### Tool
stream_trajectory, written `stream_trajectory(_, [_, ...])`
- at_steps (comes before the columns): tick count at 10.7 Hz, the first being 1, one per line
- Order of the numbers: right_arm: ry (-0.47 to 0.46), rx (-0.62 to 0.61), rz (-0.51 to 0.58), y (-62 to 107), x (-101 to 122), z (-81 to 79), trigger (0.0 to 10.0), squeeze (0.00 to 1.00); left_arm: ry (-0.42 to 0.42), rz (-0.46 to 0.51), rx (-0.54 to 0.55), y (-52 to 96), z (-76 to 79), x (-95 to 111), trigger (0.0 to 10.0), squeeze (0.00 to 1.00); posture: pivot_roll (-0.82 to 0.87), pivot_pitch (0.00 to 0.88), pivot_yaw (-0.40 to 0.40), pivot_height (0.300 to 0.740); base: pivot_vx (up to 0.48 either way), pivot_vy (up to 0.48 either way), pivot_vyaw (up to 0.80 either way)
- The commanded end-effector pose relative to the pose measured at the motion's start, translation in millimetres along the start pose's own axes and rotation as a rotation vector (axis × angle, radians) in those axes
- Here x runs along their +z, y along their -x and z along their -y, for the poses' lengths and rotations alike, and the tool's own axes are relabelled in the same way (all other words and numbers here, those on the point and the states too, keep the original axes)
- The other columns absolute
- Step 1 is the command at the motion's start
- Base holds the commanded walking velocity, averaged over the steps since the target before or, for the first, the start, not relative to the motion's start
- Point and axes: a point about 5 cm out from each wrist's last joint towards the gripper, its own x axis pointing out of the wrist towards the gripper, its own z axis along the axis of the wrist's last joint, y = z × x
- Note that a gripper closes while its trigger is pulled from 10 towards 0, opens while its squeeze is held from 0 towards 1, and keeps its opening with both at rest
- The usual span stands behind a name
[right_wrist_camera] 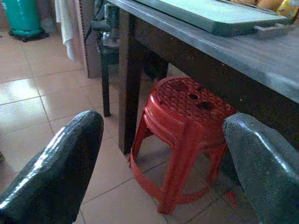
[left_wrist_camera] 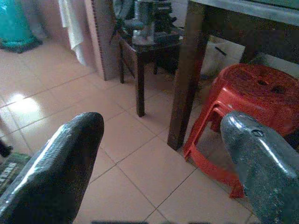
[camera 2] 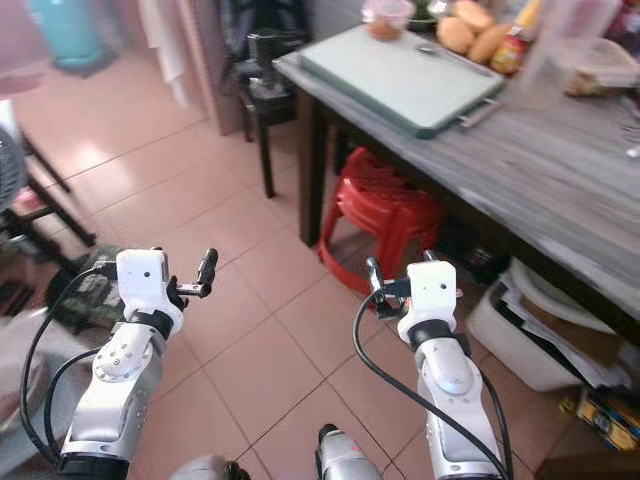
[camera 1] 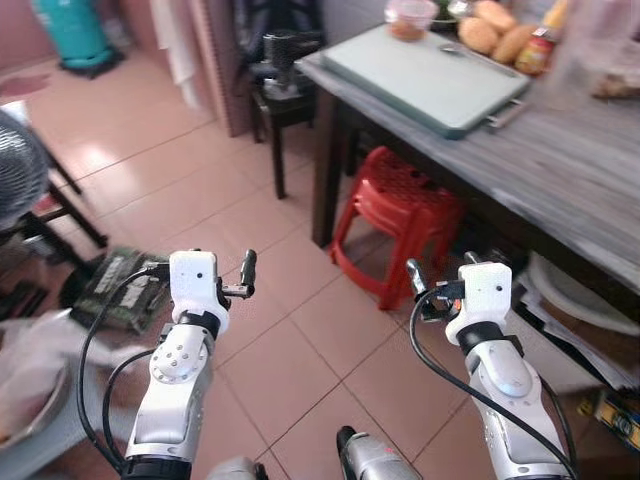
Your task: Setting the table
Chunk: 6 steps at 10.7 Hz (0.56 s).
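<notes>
The jaws of the left gripper [left_wrist_camera: 159, 154] are seen spread wide, with nothing between them and nothing touched; the tiled floor [camera 1: 290, 350] is framed in the gap. The jaws of the right gripper [right_wrist_camera: 163, 158] are likewise held wide apart and empty, and a stack of red plastic stools [right_wrist_camera: 187, 135] is seen beyond them, tucked under the counter [camera 1: 560, 160]. Both grippers are raised side by side above the floor, short of the counter's edge and well apart from everything on it.

From left to right, a teal cylinder [camera 1: 70, 35] is seen standing on the floor at the far left, with a white cloth [camera 1: 178, 45] hanging near a wall corner. A small dark side table [camera 1: 285, 100] carrying a dark appliance is placed just beside the counter's left end.

On the grey wooden counter a pale green tray [camera 1: 425, 75] is laid flat near the corner, with a small utensil at its far edge. Behind the tray a clear tub [camera 1: 410, 18] with reddish contents is set; what the contents are cannot be told. To its right, bread rolls [camera 1: 495, 35] are piled, and next to them a bottle with a red label [camera 1: 538, 45] stands upright. Further right, blurred clear containers [camera 2: 590, 70] can be made out; their contents cannot be told.

Beneath the counter, at the right, a white basin [camera 1: 575, 290] is set on the floor.
</notes>
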Motion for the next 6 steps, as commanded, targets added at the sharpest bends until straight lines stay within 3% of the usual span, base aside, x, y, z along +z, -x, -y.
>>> stream_trajectory(1, [-0.008,-0.005,-0.001,0.0,-0.6,-0.5,10.0,0.0,-0.007,-0.005,0.001,0.4,-3.1,-1.0,10.0,0.0,-0.06,0.089,0.047,0.74,0.0,0.405,-0.8])
stream_trajectory(6, [-0.01,-0.01,-0.005,1.8,-1.6,-0.5,10.0,0.0,-0.009,-0.007,-0.001,0.9,-2.8,-0.7,10.0,0.0,-0.06,0.099,0.051,0.74,0.0,0.34,-0.8])
